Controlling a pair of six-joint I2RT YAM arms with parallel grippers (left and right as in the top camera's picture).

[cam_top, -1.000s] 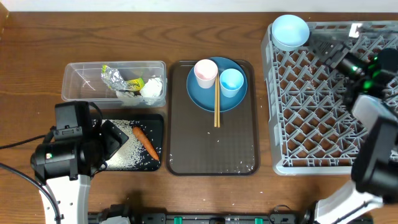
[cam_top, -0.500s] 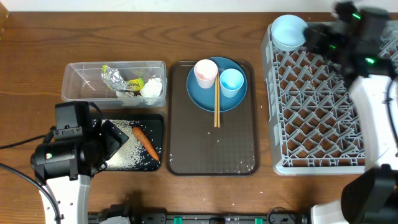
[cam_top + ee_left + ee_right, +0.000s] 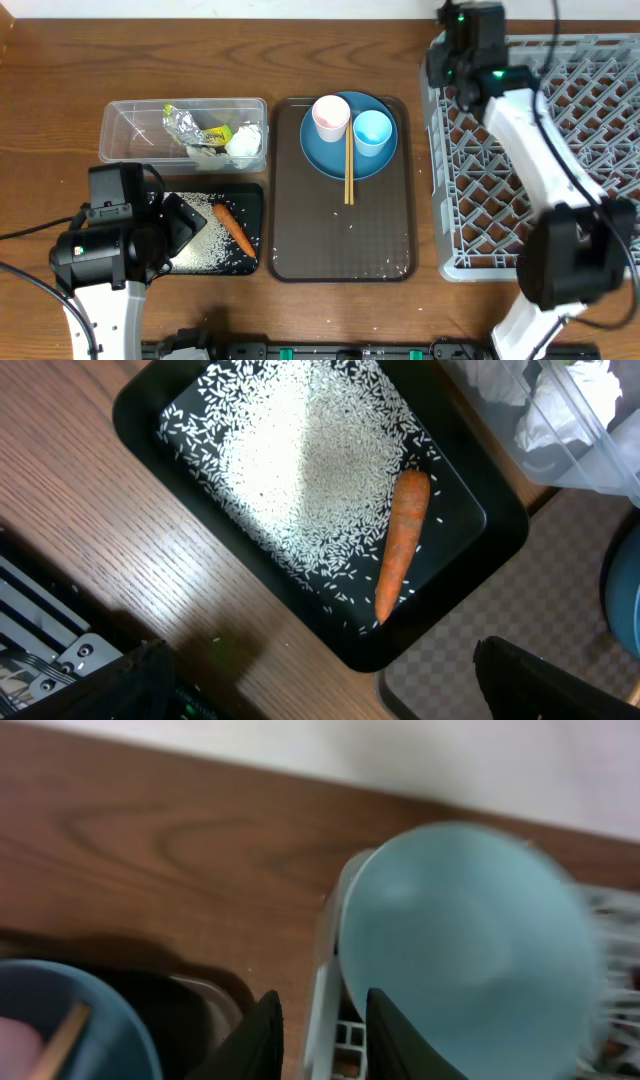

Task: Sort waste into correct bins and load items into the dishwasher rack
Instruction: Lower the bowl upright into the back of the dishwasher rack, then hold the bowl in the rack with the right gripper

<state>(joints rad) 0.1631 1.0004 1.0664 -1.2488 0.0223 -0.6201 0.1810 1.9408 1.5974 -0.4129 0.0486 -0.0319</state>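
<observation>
The pale-blue bowl [image 3: 470, 950] sits in the far-left corner of the grey rack [image 3: 500, 200]; my right arm hides it from overhead. My right gripper [image 3: 452, 62] is open there, and in the wrist view [image 3: 325, 1045] its fingers straddle the rack's rim beside the bowl. The pink-white cup [image 3: 330, 117], light-blue cup [image 3: 372, 132] and chopsticks [image 3: 348, 165] rest on the dark-blue plate [image 3: 335, 155]. My left gripper [image 3: 330, 695] is open and empty above the black tray [image 3: 505, 525], which holds the carrot [image 3: 400, 545] and rice [image 3: 290, 460].
The plate lies on the brown serving tray [image 3: 340, 245] in the middle. The clear tub [image 3: 130, 130] at the back left holds foil [image 3: 182, 122], the yellow-green wrapper [image 3: 215, 133] and tissues [image 3: 243, 143]. Bare wood lies left of the tub.
My right arm has swung from the rack's right side to its far-left corner and now covers the bowl from overhead. The left arm has not moved.
</observation>
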